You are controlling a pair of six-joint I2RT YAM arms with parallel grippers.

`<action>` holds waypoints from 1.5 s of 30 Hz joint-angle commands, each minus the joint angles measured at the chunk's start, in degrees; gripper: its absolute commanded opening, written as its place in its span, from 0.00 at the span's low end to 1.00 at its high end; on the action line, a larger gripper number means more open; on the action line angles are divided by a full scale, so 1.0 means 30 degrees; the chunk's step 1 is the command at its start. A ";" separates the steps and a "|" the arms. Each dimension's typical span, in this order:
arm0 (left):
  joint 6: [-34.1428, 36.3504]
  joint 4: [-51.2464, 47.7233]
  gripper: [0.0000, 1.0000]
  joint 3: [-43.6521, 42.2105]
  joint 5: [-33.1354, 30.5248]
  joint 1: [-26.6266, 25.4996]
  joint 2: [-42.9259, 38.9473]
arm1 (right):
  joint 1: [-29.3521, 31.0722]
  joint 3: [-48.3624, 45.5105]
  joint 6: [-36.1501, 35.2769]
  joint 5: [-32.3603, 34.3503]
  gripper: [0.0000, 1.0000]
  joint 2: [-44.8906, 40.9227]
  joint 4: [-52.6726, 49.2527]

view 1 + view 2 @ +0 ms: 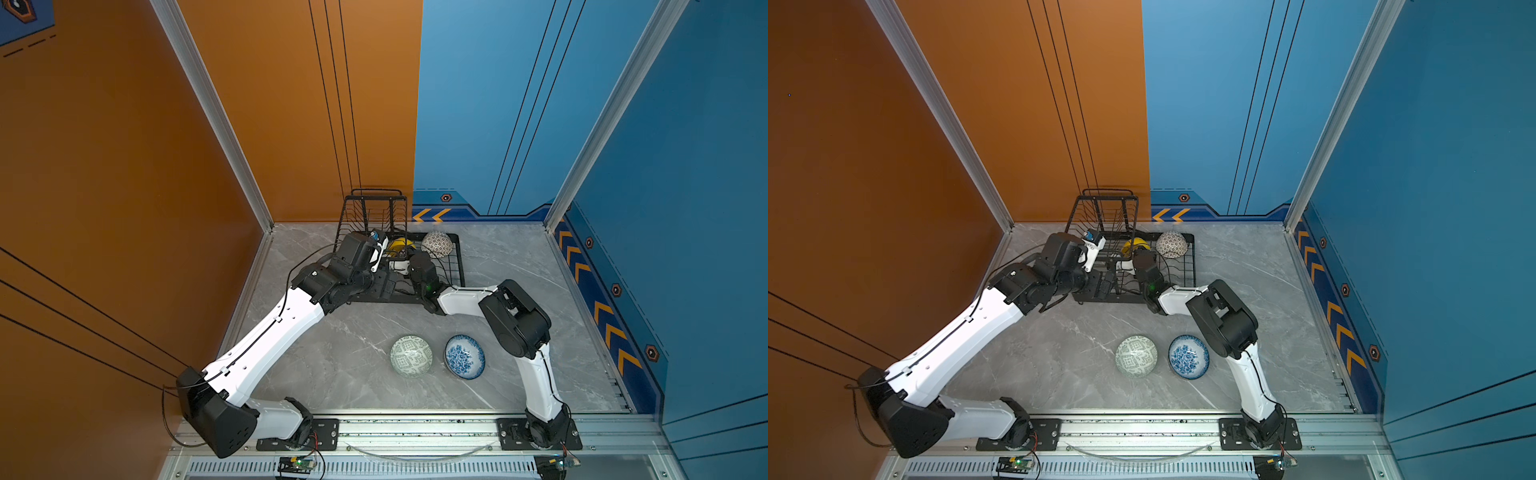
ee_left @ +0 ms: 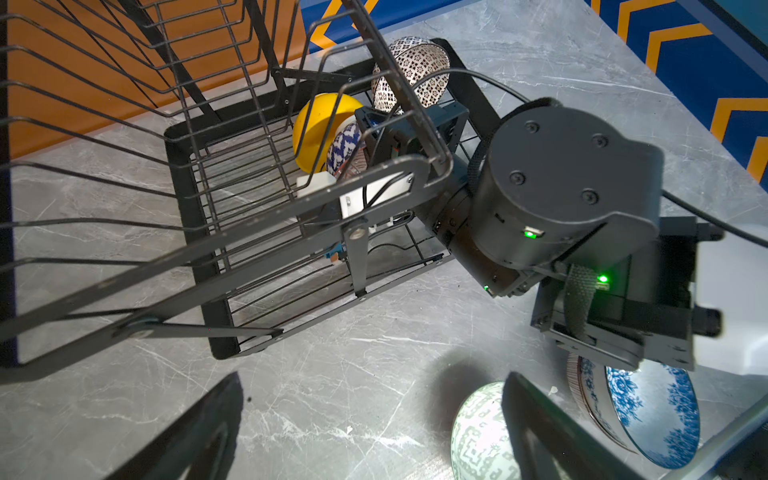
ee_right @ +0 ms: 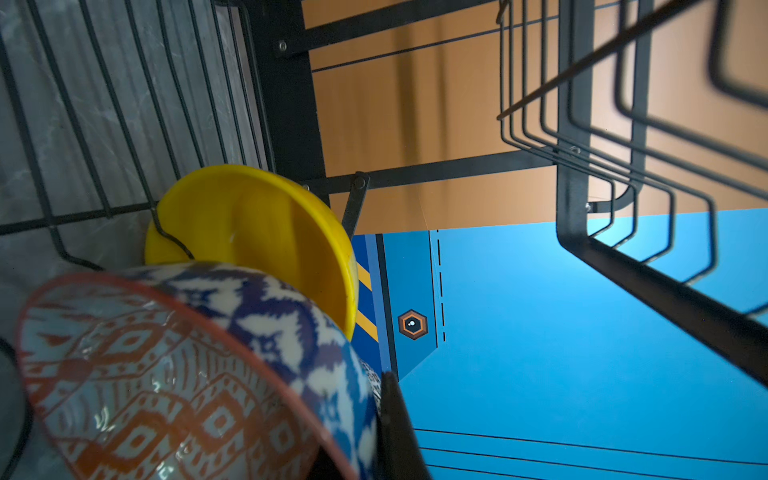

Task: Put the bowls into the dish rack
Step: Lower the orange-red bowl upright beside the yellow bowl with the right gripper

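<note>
White shells (image 1: 291, 316) and black housings (image 1: 515, 324) are worn by the left arm (image 1: 245, 361) and right arm (image 1: 538, 374). A black cable (image 1: 254, 341) is clipped along the left arm; four screws (image 2: 518, 178) are set in the right wrist's round cap (image 2: 557, 158).

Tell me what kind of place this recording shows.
Probably a purpose-built robot test cell, not a real kitchen: printed orange and blue wall panels in aluminium framing, two arms bolted to a front rail, and a dish rack on a marble-look tabletop.
</note>
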 commanded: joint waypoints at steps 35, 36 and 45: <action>-0.0458 0.0477 0.98 -0.1203 0.0083 0.0371 -0.0740 | 0.0826 0.0544 0.1557 0.1635 0.00 0.0390 -0.1306; -0.0458 0.0523 0.98 -0.1246 0.0083 0.0373 -0.0738 | 0.0815 0.0546 0.1574 0.1709 0.00 0.0377 -0.1320; -0.0429 0.0670 0.98 -0.1422 0.0112 0.0387 -0.0929 | 0.0777 0.0882 0.1468 0.1830 0.00 0.0206 -0.1620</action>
